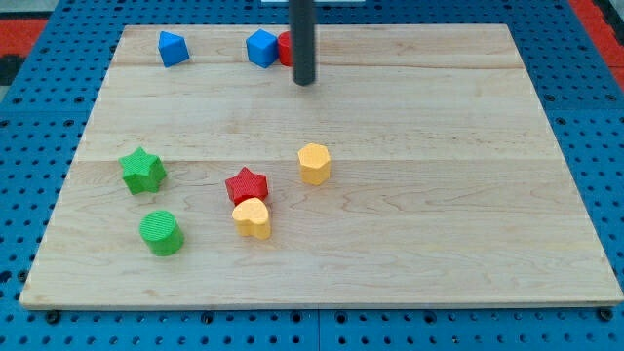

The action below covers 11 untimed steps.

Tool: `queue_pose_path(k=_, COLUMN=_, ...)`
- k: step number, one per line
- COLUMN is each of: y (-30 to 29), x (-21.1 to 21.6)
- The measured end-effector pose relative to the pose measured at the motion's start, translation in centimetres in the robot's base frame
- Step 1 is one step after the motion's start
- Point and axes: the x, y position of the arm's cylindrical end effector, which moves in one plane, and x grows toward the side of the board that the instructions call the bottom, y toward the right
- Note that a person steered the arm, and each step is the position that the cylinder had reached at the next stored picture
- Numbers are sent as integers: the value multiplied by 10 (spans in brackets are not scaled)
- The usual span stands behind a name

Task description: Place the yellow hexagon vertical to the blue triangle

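Wooden board [409, 195] sitting on blue pegboard. Left to right: green star [142, 171], green cylinder [161, 233], blue triangle [173, 48] lying near the top, red star [247, 184] touching yellow heart [253, 217], blue block [261, 48], red block [286, 49], my tip [305, 82] resting beside it. Yellow hexagon [314, 163] sitting mid-board, well apart from tip. No pincer here, just a rod.

— Surface underneath?
— Pale wooden board [409, 244], visible plank seams, resting on blue perforated base [595, 146].
— Beyond that?
— Red strip at top corners [595, 12]. Even lighting, no hard shadows.
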Motion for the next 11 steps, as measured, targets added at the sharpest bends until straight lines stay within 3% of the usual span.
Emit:
queue_pose_path(k=1, y=84, x=36)
queue_pose_path(k=2, y=78, x=139)
queue_pose_path(k=3, y=-19, x=163)
queue_pose_path(k=5, y=-37, x=81)
queue_pose_path(k=7, y=4, x=63)
queue_pose_path(k=8, y=-94, x=29)
queue_pose_path(k=9, y=-187, x=21)
queue_pose_path(k=10, y=-181, x=50)
queue_pose_path(k=11, y=-244, x=48)
